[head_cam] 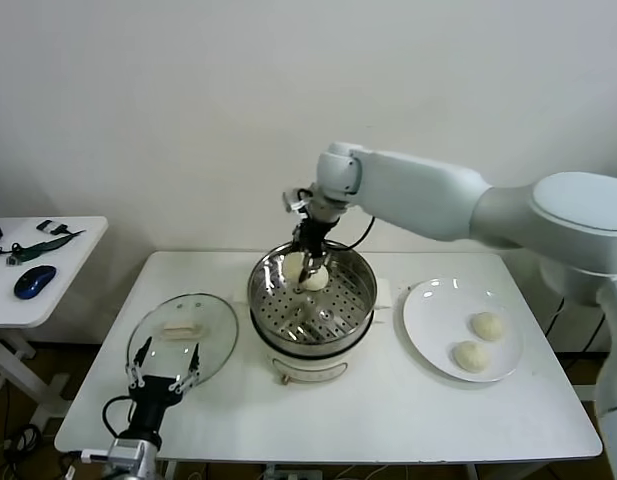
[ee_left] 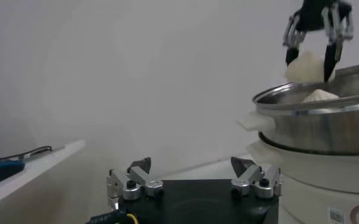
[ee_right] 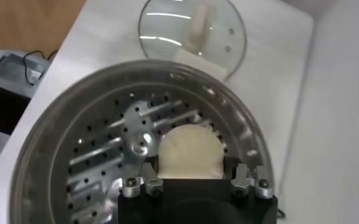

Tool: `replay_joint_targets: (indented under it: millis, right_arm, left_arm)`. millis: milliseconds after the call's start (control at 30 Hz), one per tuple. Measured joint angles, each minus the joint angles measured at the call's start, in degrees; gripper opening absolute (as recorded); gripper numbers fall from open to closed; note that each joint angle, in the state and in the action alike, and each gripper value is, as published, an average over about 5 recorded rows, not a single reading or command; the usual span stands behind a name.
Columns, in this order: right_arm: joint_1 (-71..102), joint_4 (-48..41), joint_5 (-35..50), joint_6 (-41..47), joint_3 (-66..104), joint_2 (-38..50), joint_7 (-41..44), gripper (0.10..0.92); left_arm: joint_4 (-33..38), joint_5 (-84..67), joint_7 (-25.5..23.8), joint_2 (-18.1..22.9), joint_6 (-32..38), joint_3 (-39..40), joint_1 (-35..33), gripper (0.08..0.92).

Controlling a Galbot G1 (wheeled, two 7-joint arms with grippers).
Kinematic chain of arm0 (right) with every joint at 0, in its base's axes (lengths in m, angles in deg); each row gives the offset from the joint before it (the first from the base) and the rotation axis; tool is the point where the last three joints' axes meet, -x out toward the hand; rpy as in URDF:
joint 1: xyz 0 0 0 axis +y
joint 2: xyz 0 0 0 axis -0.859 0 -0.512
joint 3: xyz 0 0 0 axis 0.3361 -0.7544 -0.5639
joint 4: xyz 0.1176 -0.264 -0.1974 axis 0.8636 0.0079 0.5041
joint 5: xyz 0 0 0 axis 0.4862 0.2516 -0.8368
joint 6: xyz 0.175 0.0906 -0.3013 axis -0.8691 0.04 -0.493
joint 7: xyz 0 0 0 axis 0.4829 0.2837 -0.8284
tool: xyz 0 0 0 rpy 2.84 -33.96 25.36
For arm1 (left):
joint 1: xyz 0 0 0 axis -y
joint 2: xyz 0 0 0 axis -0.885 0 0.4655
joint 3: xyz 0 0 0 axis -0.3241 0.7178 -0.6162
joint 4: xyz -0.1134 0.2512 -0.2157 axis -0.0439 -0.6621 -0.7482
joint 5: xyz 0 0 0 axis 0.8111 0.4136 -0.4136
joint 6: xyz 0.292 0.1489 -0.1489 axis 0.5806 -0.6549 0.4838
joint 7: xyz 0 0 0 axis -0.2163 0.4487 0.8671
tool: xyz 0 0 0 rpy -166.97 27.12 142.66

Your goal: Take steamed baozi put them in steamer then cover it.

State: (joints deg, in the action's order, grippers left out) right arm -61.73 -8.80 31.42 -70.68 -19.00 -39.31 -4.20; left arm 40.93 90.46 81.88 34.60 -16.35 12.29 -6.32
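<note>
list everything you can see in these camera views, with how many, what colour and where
round creamy-white dough buns: four; two on the plate, one lying in the steamer, one held over the tray.
round shiny stainless-steel steamer on a white base: one, silver, middle of the table.
round clear glass lid with white handle: one, flat on the table left of the steamer.
flat white plate: one, right of the steamer.
white table: one, under all of these.
small white side table: one, far left.
blue computer mouse: one, on the side table.
right gripper: fingers shut on a bun, inside the steamer.
left gripper: fingers open, raised by the lid's near edge.
</note>
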Motion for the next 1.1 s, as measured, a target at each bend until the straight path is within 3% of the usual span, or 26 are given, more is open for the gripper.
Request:
replay_joint_targets:
  millis: [300,600,1100]
  right_arm:
    - [2.9,-1.1,-0.3,0.2,-0.6,-2.2,-0.6,0.688]
    - [3.6,-0.8,-0.7,0.5,-0.8,-2.5,-0.6,0.817]
    - [-2.4,5.7,-0.7,-1.0,-1.8,4.1,1.0,0.823]
  left_arm:
    - [-0.5,0.2,-0.1,-0.4,-0.1,0.2,0.6,0.823]
    - [-0.7,0.0,-0.1,-0.7,-0.1,0.0,0.3,0.823]
    - [-0.3,-0.2,-0.1,-0.6,-0.1,0.2,-0.4,0.823]
